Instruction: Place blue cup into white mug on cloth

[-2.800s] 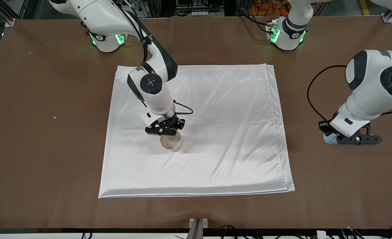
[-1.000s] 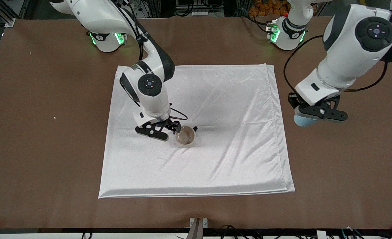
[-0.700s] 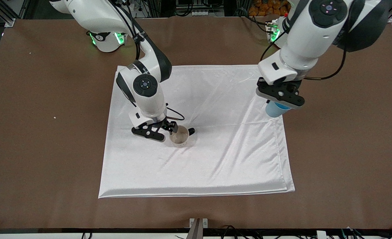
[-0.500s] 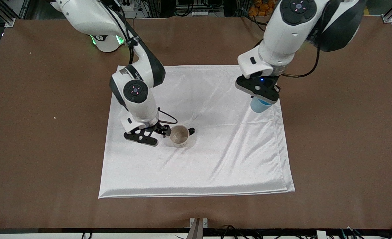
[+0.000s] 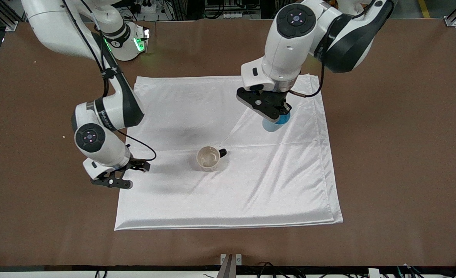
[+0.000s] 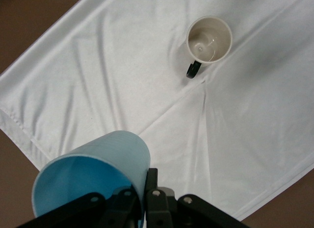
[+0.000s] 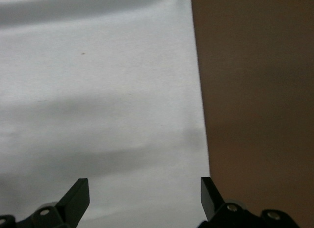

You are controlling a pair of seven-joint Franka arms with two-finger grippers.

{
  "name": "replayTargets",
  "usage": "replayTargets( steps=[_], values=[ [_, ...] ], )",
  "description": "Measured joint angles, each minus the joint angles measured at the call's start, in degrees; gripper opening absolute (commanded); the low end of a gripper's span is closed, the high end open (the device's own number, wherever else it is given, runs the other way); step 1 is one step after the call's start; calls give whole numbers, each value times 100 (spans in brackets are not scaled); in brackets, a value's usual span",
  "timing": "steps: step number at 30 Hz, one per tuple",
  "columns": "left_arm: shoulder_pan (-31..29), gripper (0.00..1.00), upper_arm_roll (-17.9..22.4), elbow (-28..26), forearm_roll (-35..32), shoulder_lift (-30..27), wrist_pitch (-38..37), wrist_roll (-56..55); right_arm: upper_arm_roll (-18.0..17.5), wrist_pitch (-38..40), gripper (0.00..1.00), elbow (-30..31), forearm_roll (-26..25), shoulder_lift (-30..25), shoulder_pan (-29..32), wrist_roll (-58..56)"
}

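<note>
blue cup [image 5: 274,124] pinched in left claw [image 5: 268,109] over cloth [image 5: 251,185] | white mug [image 5: 208,158] upright, toward right arm's end | right claw [image 5: 114,178] spread, empty, moving away at cloth edge

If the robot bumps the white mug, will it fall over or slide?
The white mug looks wide and squat, standing upright, so it probably won't tip easily. The cloth under it looks shiny, so it might slide or drag wrinkles. It looks ceramic, so likely breakable.
</note>
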State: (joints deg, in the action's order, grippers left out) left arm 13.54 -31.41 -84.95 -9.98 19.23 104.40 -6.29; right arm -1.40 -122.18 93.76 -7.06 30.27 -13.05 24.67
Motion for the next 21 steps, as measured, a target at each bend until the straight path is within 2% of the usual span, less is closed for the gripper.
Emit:
replayTargets(
  steps=[7, 11, 21],
  values=[
    [492, 0, 57, 347, -278, 514, 139, -65, 0, -621, 100, 524, 0, -173, 467, -550],
    [869, 0, 330, 433, -331, 773, 411, -97, 1, -1066, 100, 970, 0, -321, 623, -750],
    [2407, 0, 1800, 564, -337, 1312, 1087, -100, 8, -1830, 100, 1996, 0, -755, 1124, -1450]
  ],
)
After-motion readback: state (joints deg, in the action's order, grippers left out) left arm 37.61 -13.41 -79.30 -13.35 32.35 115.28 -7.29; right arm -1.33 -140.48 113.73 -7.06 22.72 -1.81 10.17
